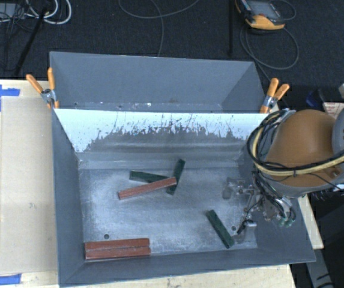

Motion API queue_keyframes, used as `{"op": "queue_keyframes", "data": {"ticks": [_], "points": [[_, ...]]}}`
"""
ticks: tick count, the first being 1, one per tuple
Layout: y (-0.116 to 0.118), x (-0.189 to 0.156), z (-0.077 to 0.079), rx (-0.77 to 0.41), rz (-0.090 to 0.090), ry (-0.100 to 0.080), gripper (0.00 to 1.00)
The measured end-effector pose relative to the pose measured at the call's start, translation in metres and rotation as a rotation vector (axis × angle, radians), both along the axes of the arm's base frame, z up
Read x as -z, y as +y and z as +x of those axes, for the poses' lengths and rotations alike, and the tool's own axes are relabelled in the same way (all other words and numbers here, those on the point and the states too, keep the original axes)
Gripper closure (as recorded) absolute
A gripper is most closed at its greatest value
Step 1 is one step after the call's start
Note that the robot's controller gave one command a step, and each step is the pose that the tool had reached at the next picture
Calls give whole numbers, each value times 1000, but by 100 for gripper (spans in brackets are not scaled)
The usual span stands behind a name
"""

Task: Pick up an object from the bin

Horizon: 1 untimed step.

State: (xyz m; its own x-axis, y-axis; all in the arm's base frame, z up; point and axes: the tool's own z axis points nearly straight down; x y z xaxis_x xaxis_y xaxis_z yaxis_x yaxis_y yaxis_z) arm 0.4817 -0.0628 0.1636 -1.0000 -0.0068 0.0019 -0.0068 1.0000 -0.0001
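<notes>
Where gripper (242,225) hovers, green strip (218,227) adjoins.

- The dark green flat bar (220,228) is narrow and straight, and lies just beside my hand (244,225).
- It lies flat and slanted on the floor of the bin (178,221), near the right wall and front edge.

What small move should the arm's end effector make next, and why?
Probably a slight shift toward the view's left, over the dark green flat stick, which lies slanted just beside the end effector; the other sticks lie farther off.
</notes>
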Motion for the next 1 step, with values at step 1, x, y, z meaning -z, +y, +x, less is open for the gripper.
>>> {"op": "queue_keyframes", "data": {"ticks": [1], "points": [[30, 37, 46, -553, 2, -3, 0]]}}
